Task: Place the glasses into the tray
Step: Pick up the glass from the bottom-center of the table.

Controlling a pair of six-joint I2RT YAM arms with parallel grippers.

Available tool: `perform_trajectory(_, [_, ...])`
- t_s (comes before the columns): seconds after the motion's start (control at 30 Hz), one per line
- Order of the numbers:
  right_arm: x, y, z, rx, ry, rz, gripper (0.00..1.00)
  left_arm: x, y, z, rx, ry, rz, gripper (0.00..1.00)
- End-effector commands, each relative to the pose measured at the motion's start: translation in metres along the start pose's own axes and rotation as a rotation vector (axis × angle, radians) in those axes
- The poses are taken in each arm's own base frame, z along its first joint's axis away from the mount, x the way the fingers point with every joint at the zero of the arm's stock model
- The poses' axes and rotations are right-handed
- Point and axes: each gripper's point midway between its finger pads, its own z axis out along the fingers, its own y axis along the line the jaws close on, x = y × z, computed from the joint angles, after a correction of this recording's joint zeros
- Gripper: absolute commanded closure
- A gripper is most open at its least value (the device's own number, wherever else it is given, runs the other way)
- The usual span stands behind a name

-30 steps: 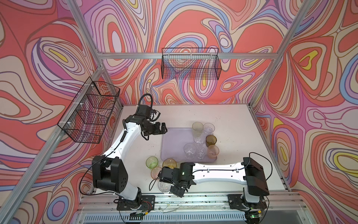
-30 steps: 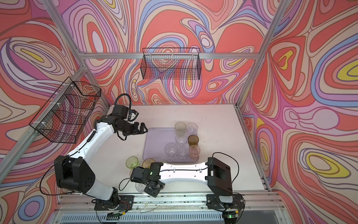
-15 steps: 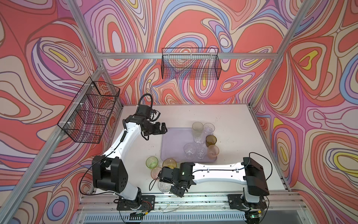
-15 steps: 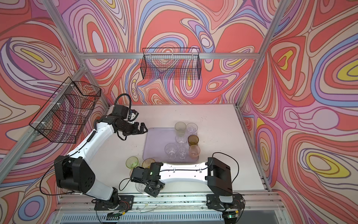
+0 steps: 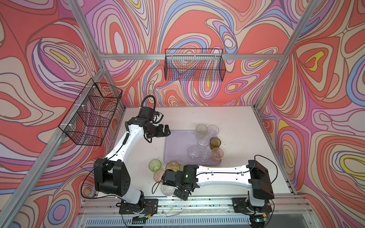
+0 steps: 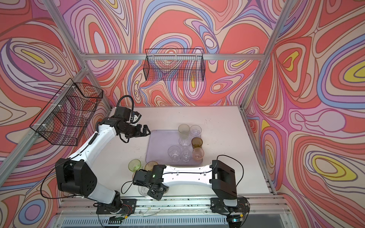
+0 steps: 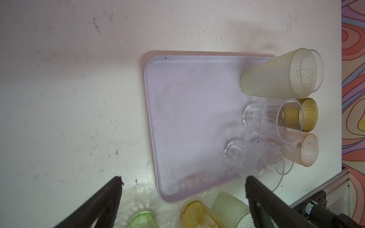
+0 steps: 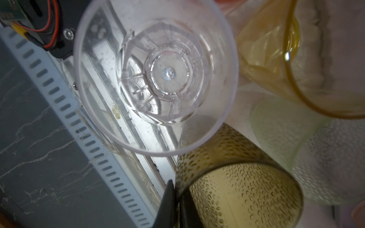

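Here, right claw (image 8: 176, 185) pinches dimpled olive tumbler (image 8: 237, 187) at rim; left claw (image 7: 182, 178) gapes empty.

Thirteen glasses (image 5: 214, 142), seven of them on the one tray (image 5: 175, 146); two wire baskets (image 5: 194, 67); two arms (image 5: 129, 141).

Swirl-patterned walls (image 5: 197, 25) (red, lilac, cream); black wire baskets (image 5: 194, 67); scuffed white tabletop (image 5: 235, 120)

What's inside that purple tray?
Seven upright glasses at one end: four clear, pale green, olive-brown, pink. The tray floor beneath them is covered; the rest is bare.
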Motion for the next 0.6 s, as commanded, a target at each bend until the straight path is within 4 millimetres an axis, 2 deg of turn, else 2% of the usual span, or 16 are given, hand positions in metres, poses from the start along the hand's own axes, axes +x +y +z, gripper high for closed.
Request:
perform_trajectory(0.0, [-0.003,0.001,-0.014,0.007,-0.017,0.014,1.0,-0.002,-0.003,-0.01,0.002,-0.014,0.008,0.0])
perform_trajectory(0.57, [-0.005,-0.003,-0.057,0.03,-0.017,0.007,1.0,-0.003,-0.003,-0.011,0.004,-0.018,0.009,0.0])
